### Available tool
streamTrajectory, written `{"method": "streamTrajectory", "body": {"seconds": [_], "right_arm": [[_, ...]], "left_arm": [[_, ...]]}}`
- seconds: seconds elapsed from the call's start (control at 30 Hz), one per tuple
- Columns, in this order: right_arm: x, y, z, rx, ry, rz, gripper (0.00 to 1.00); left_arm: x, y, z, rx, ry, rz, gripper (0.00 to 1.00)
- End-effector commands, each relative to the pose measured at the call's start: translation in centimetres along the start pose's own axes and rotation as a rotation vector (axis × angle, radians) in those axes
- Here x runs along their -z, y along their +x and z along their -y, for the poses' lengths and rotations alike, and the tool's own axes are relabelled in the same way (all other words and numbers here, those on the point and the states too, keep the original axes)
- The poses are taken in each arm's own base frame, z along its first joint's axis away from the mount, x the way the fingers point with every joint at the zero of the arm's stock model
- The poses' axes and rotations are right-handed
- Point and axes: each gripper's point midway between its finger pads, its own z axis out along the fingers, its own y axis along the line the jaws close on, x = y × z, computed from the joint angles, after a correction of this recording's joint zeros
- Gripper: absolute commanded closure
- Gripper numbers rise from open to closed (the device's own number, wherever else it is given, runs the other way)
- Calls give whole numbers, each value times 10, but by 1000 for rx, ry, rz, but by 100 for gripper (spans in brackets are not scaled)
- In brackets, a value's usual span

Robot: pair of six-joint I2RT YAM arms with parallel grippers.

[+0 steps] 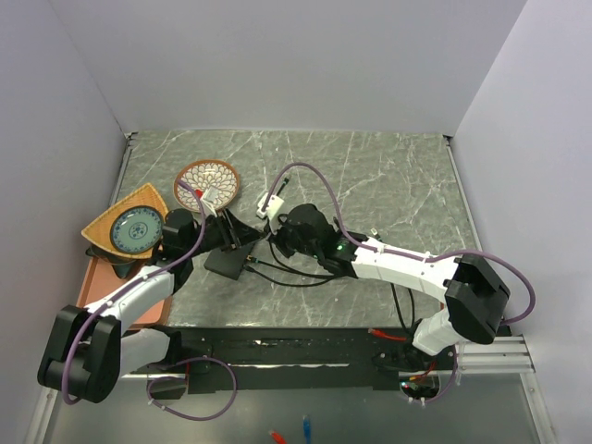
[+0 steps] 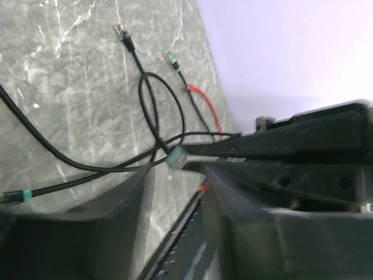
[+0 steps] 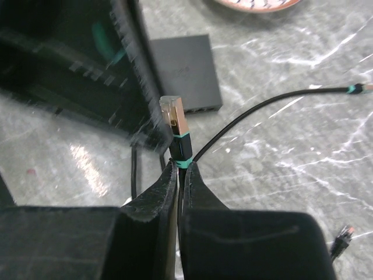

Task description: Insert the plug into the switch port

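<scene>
While left gripper stood with jaws apart, switch lay flat just ahead of right gripper, ports facing it. Right gripper clamped plug at boot; plug tip clear of switch.

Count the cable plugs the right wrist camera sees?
3. A gold-tipped, teal-collared plug gripped in the jaws; a teal-banded plug on the grey marble tabletop, upper right; a small dark plug at the lower right edge. More may be hidden.
</scene>
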Motion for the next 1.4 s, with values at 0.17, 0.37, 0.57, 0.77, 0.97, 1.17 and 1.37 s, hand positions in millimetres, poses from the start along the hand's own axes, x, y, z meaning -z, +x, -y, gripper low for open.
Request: {"method": "streamTrajectory", "body": {"seconds": [0.17, 0.37, 0.57, 0.77, 0.97, 1.17, 1.37], "right_arm": [[6, -23, 9, 11, 44, 92, 100], [3, -12, 9, 14, 42, 49, 100], [-4, -4, -2, 26, -23, 2, 100], [-20, 11, -24, 39, -147, -80, 100], [-40, 34, -40, 25, -248, -178, 100], [-64, 55, -33, -34, -236, -250, 100], [-81, 68, -21, -96, -219, -254, 100]], "left_arm": [[5, -39, 20, -123, -49, 121, 3], [30, -69, 9, -184, -207, 281, 4], [57, -88, -12, -240, -394, 378, 4], [62, -86, -42, -234, -480, 347, 4], [55, -77, -76, -182, -526, 282, 4], [48, -70, -103, -145, -560, 240, 4], [43, -69, -126, -116, -584, 210, 4]]}}
